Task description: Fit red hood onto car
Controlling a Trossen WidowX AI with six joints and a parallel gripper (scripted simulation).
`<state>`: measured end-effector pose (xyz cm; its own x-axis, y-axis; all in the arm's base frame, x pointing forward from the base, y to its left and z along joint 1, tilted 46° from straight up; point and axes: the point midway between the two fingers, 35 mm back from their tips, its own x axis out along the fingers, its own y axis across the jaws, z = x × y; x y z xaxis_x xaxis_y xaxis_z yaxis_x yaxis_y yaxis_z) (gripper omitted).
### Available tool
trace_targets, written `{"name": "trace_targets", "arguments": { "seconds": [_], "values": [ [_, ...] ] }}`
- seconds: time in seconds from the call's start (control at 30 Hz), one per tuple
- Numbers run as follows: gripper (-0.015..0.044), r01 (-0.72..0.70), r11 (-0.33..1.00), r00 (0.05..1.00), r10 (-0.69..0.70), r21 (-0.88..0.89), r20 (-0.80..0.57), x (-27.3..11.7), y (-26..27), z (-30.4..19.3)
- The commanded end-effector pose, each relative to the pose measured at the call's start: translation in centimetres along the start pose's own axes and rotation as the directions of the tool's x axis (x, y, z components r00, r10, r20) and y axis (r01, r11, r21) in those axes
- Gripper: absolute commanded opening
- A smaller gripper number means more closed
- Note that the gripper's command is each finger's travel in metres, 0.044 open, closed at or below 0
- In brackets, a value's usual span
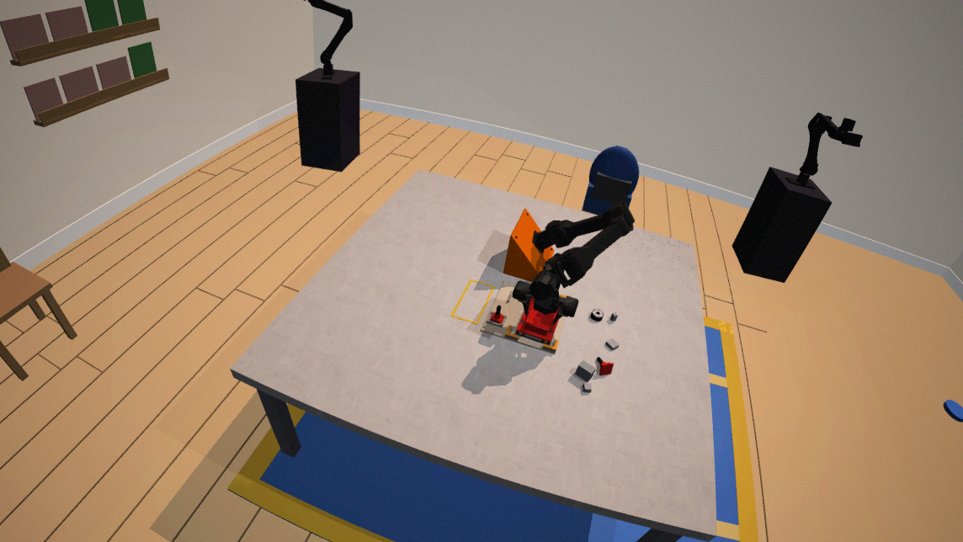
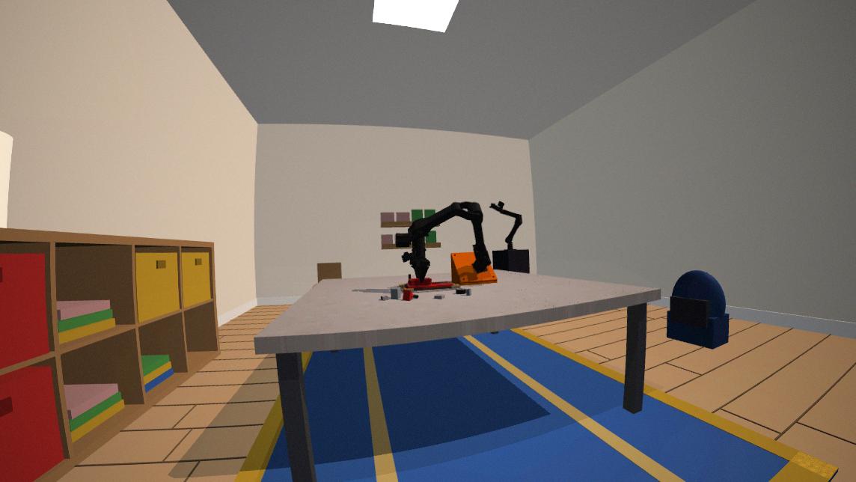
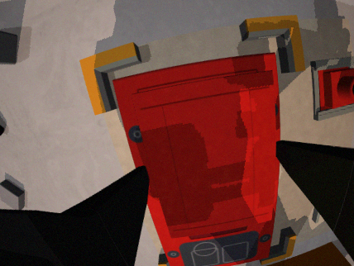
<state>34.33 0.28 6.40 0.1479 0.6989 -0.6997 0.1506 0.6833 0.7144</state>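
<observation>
The red hood (image 3: 186, 144) (image 1: 540, 315) lies over the red chassis (image 3: 242, 251) in the jig (image 3: 88, 83) (image 1: 550, 347). Its flat roof faces up, and in the wrist view it looks level and lined up with the chassis. My gripper (image 3: 212, 161) (image 2: 421, 278) is open, pointing down, with one fingertip at each long side of the hood. The right finger meets the hood's edge; whether the left finger touches is unclear. The engine and the pegs are hidden, so I cannot tell whether every peg is in its hole.
An orange wedge (image 1: 518, 252) (image 2: 467, 269) stands behind the jig. A small red part (image 1: 497, 316) (image 3: 327, 88) sits in a holder beside the car, near a yellow outline (image 1: 461, 299). A wheel (image 1: 597, 314), a grey block (image 1: 584, 370) and a red piece (image 1: 606, 367) lie on the other side.
</observation>
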Motion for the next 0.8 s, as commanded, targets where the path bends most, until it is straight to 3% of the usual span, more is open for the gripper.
{"name": "trace_targets", "arguments": {
  "seconds": [0.0, 0.33, 0.77],
  "values": [
    [0.044, 0.001, 1.0, 1.0, -0.001, 0.0, 0.0, -0.1, 0.0, 0.0],
    [0.044, 0.005, 1.0, 1.0, -0.005, 0.001, -0.005, -7.0, 0.0, 0.1],
    [0.044, 0.005, 1.0, 1.0, -0.005, 0.001, -0.006, -7.1, 0.0, 0.1]
  ]
}}
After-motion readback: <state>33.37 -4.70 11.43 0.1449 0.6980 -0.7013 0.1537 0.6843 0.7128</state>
